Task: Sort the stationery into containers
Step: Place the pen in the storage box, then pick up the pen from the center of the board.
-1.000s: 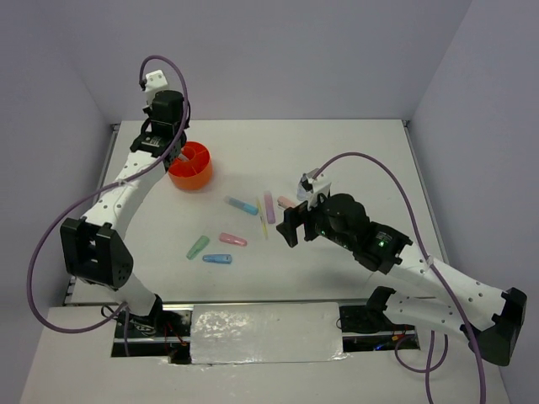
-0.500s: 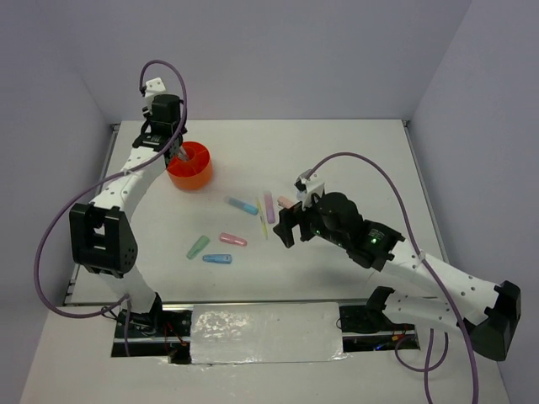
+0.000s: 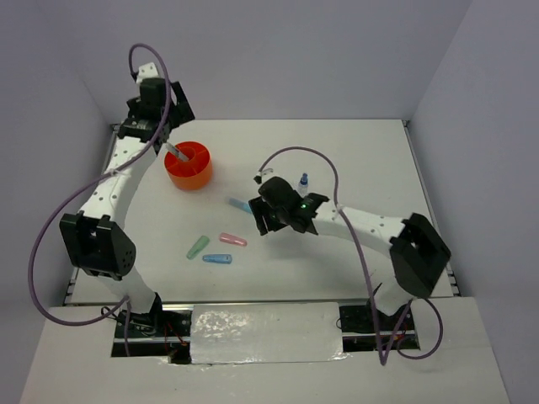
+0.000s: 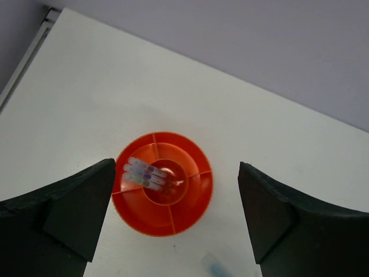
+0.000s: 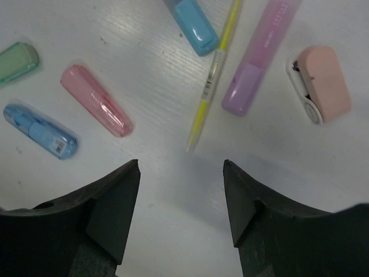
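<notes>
Nearest you, three capped pieces lie on the table [image 3: 354,151], off to the left of your right claw [image 5: 180,164]: a blue piece [image 5: 40,131], a pale green piece [image 5: 17,62] and a translucent pink piece [image 5: 97,101].

The right claw hangs low over the table, jaws partly apart, gripping nothing. Just beyond the gap between its fingers lies the tip of a thin yellow pen [image 5: 213,75], which runs away from the claw. To the pen's left sits a blue-capped marker [image 5: 193,26]. To its right are a pale purple marker [image 5: 259,57] and then a small pink stapler with a white base. None of them touches the fingers.

Farther out, a tiny clear bottle [image 3: 304,181] with a blue cap stands upright close to the right arm.

At the far left, the round orange organizer [image 4: 173,222] sits directly under your left claw [image 4: 176,167], which hovers high above it with jaws spread wide and empty. The organizer has a central ring and dividers. A few thin clear pens [image 4: 144,172] lean from the ring towards its rim.
</notes>
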